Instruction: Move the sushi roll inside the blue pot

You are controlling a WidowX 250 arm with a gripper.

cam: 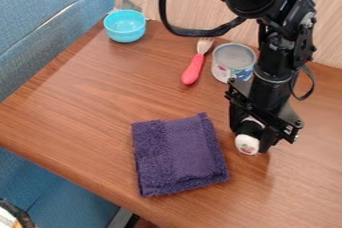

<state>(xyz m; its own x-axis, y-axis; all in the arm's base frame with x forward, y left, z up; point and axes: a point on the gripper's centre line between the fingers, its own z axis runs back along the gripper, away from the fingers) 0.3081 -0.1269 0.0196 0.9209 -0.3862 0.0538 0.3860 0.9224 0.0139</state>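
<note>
Camera view: toward the table's (73,107) near edge, a towel (179,156) is lying folded. Beside it, the gripper (252,136) is clamping the roll (247,144) low over the wood; grasping is seemingly the step in hand. Toward the back edge, a can (233,63) is standing beside a fork (194,67). The next move is calling for lifting, then carrying clear of both to the pot (125,27), sitting by the far left corner.

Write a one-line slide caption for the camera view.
Gripper holding the sushi roll beside the purple cloth, with the blue pot at upper left.
</note>
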